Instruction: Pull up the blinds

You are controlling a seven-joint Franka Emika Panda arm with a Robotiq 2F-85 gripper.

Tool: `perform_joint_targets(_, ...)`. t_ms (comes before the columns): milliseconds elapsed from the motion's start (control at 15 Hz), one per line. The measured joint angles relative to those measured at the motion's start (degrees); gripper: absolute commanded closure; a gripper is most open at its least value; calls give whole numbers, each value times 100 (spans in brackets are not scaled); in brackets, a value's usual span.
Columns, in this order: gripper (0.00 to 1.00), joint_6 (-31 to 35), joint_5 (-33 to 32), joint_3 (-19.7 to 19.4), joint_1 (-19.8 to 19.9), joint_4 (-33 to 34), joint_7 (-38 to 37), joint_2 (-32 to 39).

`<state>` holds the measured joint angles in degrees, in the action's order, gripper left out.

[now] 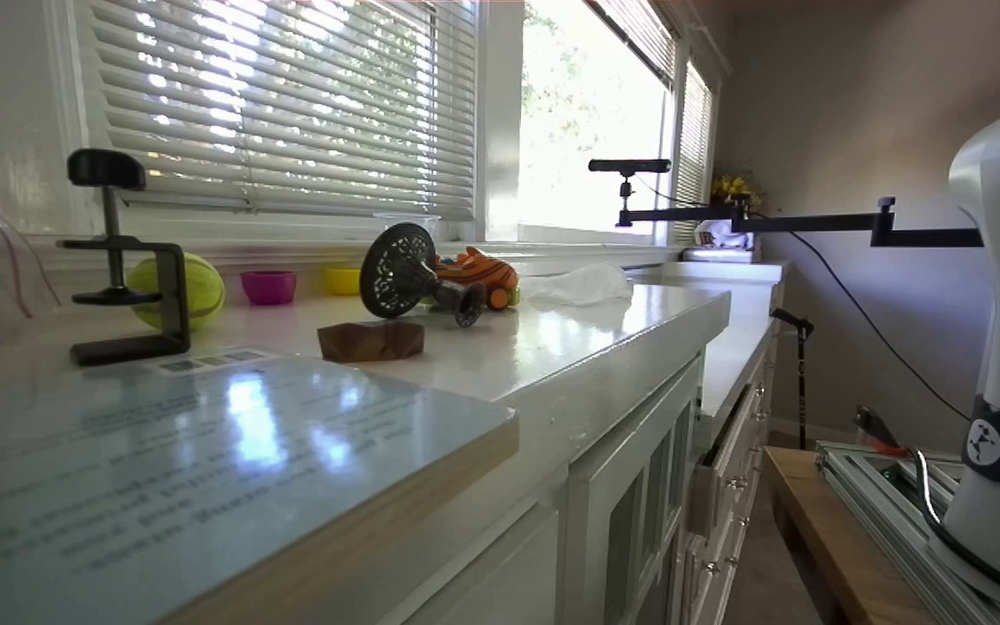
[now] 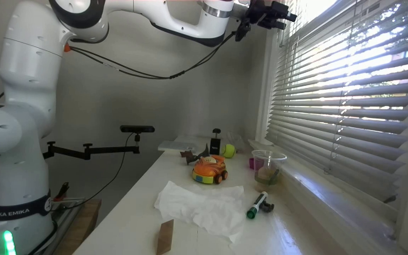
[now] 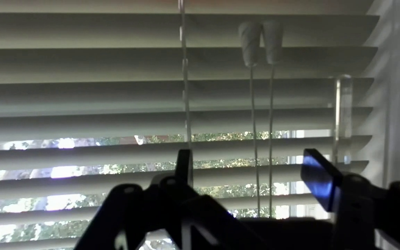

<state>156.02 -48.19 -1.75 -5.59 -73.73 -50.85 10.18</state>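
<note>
Leftward in an exterior view stands the robot arm [image 2: 30, 81]; next, on the counter [image 2: 133, 226], a toy car [image 2: 208, 168], then a plastic cup [image 2: 268, 166]; above, the gripper [image 2: 287, 21], jaws spread apart, near the blinds [image 2: 345, 102], which hang at the right.

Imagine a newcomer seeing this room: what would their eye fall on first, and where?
The backlit white blinds come first, filling the right side of an exterior view. Next is the big white robot arm at that view's left and along its top, its black tool open in the wrist view with two thin cords showing in the gap. Then the orange toy car stands out on the white counter.
</note>
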Motion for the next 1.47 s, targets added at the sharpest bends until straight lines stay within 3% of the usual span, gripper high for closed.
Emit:
perform_joint_targets(467,98,26,33,44,8,140,109,72)
perform_joint_targets(600,100,25,34,97,4,181,119,73)
perform_joint_targets(733,72,21,34,133,1,216,121,69)
perform_joint_targets(867,66,10,34,145,0,230,121,64)
perform_joint_targets(1467,0,11,34,277,-59,272,121,64)
